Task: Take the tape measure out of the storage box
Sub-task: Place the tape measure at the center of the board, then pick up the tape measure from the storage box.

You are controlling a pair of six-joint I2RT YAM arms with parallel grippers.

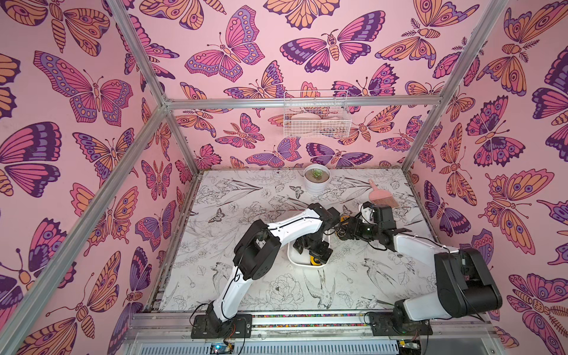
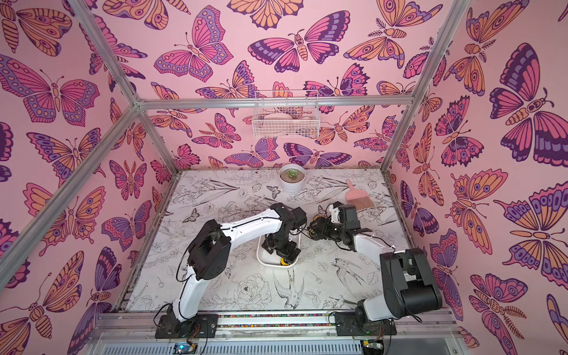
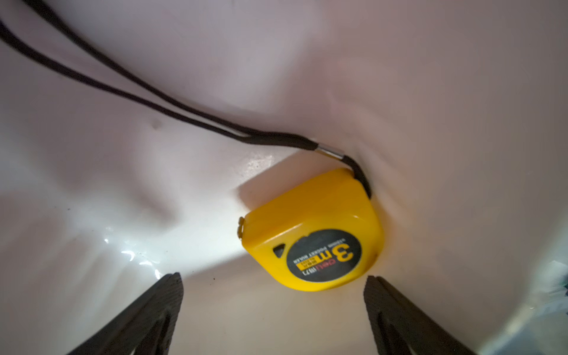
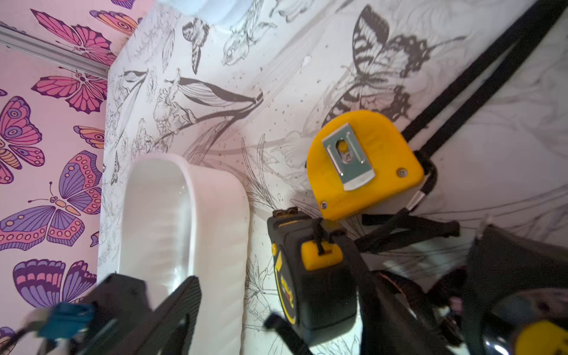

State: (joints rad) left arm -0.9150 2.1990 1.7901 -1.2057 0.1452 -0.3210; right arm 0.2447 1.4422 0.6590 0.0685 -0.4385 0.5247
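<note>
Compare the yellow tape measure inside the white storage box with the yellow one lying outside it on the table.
The boxed tape measure lies in the storage box; the table tape measure lies outside it, on the printed table. The boxed one shows a round black label; the table one a metal clip. Both have yellow cases and black straps.

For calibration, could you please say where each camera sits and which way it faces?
Top view: high front, looking down: table, left arm, right arm.
Top view: beside it, same table.
Left wrist: above storage box, facing yellow tape measure; left fingers show.
Right wrist: low, facing black tape measure; right fingers show.
All show storage box.
</note>
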